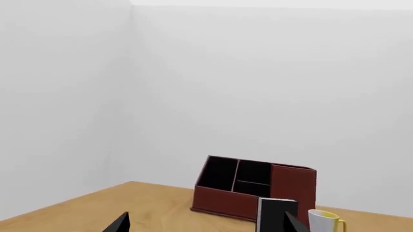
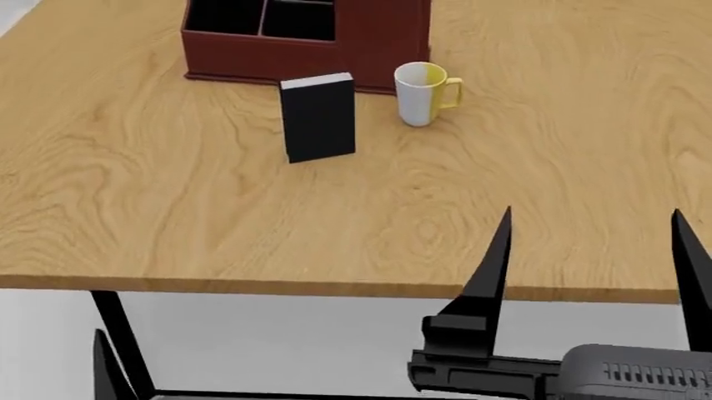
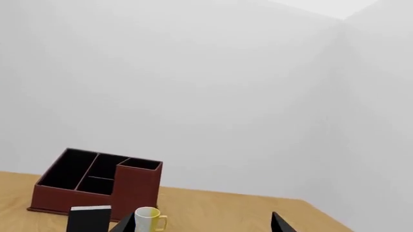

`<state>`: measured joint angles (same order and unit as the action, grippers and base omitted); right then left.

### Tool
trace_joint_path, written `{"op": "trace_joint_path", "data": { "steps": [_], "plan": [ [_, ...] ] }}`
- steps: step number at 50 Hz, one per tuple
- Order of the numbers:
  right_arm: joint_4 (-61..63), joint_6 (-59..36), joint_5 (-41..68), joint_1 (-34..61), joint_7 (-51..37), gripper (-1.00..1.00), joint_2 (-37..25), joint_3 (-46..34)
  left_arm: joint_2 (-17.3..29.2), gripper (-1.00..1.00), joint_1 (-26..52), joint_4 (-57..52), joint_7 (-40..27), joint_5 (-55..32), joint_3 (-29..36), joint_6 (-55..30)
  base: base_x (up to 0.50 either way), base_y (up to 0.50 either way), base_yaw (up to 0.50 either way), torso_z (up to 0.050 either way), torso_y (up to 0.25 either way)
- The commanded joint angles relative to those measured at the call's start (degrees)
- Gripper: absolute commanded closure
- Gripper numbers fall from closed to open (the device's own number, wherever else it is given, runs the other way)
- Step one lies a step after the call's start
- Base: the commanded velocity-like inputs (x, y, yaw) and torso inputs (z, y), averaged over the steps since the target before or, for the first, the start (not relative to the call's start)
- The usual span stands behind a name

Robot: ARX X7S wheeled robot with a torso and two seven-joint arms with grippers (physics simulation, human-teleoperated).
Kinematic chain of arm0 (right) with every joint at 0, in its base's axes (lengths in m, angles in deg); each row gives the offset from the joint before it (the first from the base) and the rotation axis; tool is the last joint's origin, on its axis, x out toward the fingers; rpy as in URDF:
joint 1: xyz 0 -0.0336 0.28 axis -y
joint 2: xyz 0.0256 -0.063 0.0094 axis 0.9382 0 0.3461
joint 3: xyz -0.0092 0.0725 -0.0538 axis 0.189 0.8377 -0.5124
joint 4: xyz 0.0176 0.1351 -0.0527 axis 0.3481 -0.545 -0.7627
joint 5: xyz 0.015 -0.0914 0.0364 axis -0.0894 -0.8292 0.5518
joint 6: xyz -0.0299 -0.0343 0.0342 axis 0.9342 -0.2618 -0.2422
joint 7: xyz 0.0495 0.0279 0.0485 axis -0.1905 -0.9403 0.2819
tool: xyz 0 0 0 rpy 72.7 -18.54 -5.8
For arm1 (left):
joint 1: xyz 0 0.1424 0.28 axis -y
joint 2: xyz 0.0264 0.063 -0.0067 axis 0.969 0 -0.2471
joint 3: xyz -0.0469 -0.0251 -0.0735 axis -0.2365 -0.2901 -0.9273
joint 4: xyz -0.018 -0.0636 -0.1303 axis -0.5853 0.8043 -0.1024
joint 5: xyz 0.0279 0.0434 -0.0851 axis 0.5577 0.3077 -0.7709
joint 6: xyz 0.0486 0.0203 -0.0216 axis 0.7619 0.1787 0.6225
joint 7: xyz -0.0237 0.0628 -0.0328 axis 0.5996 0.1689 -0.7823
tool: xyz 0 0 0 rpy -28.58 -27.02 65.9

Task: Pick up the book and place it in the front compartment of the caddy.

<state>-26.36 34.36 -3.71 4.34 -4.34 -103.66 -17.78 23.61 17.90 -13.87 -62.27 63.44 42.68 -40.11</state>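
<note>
The right claw (image 2: 589, 250) hangs just off the near edge of the table (image 2: 133, 208), its two black prongs spread wide with nothing between them. The left claw (image 1: 206, 224) shows wide too in its own camera, though from above only a sliver of it appears, low and back. The book (image 2: 318, 117) stands upright — long axis vertical — ahead and to the left of the right claw, well apart from it, just in front of the caddy (image 2: 300, 58) and beside the mug (image 2: 421, 93). Neither arm looks clearly nearer, I'd say — no writing or labels anywhere.
</note>
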Motion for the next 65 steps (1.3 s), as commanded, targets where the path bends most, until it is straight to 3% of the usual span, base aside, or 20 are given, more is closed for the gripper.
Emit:
{"op": "trace_joint_path", "data": {
  "steps": [1,65],
  "plan": [
    [-0.44,0.4,0.29,0.53,-0.14,-1.0,-0.3,-0.53,0.33,-1.0,0.07,0.07,-0.75,-0.19,0.48,0.17,0.38,0.15,0.0,0.0,0.0],
    [-0.86,3.56,0.54,-0.77,-1.69,-1.0,-2.13,-1.72,2.21,-1.0,0.57,0.47,-2.57,-1.37,3.4,1.09,0.37,0.16,0.0,0.0,0.001]
  ]
}}
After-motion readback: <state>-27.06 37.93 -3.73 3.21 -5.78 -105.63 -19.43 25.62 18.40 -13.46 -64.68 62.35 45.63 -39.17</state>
